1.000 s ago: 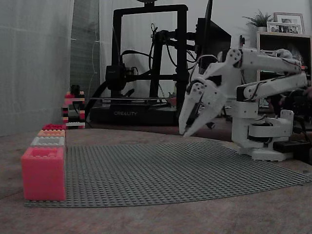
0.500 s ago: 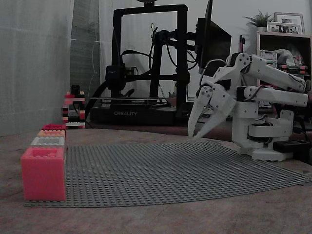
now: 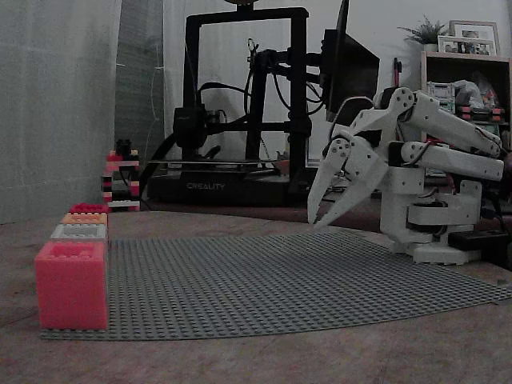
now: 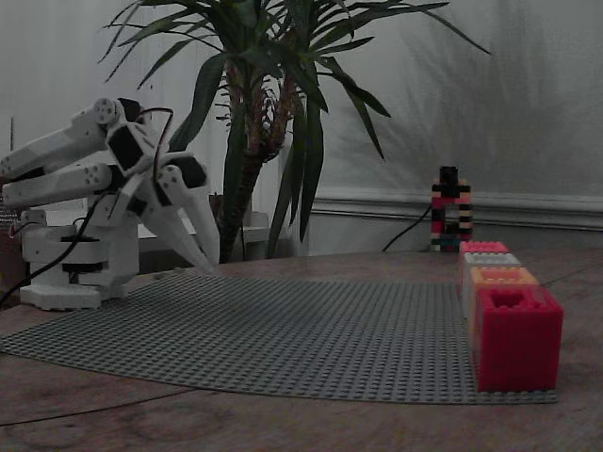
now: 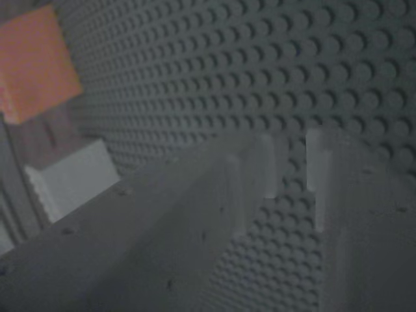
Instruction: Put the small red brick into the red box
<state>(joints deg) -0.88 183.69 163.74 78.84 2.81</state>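
The red box [image 4: 513, 339], deep red with an open top, stands at one end of a row of boxes along the edge of the grey baseplate [image 3: 280, 280]; in a fixed view it is the farthest box [image 3: 88, 208]. The small red brick is hidden or out of view. My white gripper [image 3: 314, 223] hangs over the opposite side of the plate, close to the arm's base and far from the boxes. Its fingers point down and are shut with nothing between them [image 5: 286, 149]. In another fixed view the gripper [image 4: 208, 265] sits at the left.
The row also holds a pink-coral box [image 3: 70, 284], a white box [image 3: 78, 232] and an orange box [image 3: 84, 218]. A small brick tower [image 3: 120, 180] stands beyond the row. A black 3D printer [image 3: 240, 104] and a potted plant [image 4: 273, 122] stand behind the table.
The gripper has drawn back to the right, toward the arm's base, folding in. Over the last half second it has barely moved.
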